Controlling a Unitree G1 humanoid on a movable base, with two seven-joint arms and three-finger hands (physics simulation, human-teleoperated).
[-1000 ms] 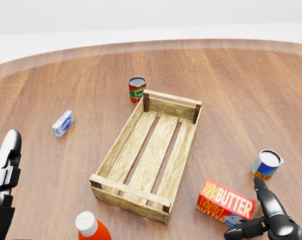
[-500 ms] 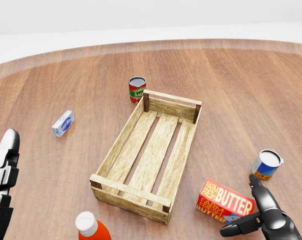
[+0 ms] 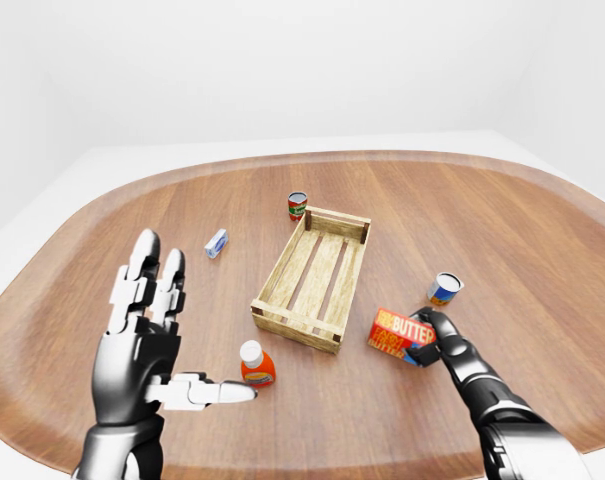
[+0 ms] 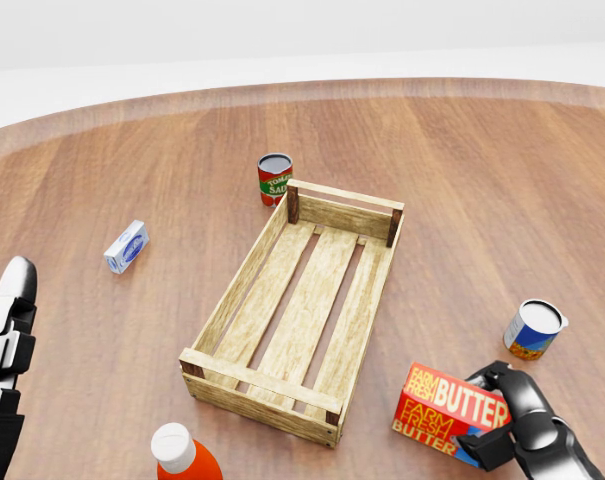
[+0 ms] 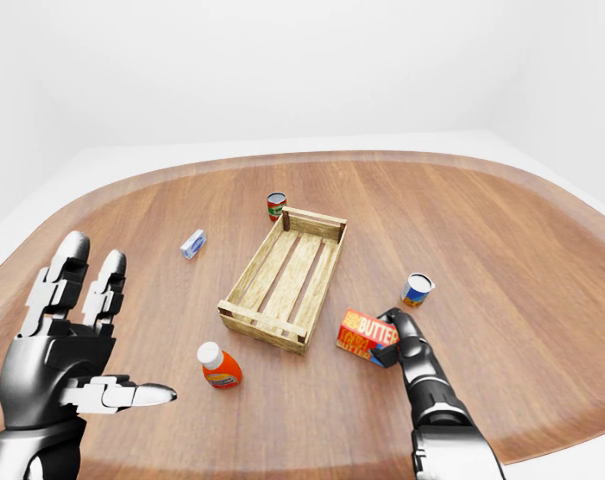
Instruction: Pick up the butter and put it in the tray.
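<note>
I am curling my right hand (image 4: pixel 517 425) around the right end of the butter (image 4: pixel 450 413), lying beside the tray (image 4: pixel 300 310). It looks like a stiff, light carton, best pinched across its short end. My left hand (image 3: pixel 147 345) is spreading open. One butter, one tray, two cans, one bottle.

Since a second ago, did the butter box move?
Yes, slightly: the butter has tilted, its left end nearer the view's bottom, judged against the tray, as the right hand closed on it.
</note>
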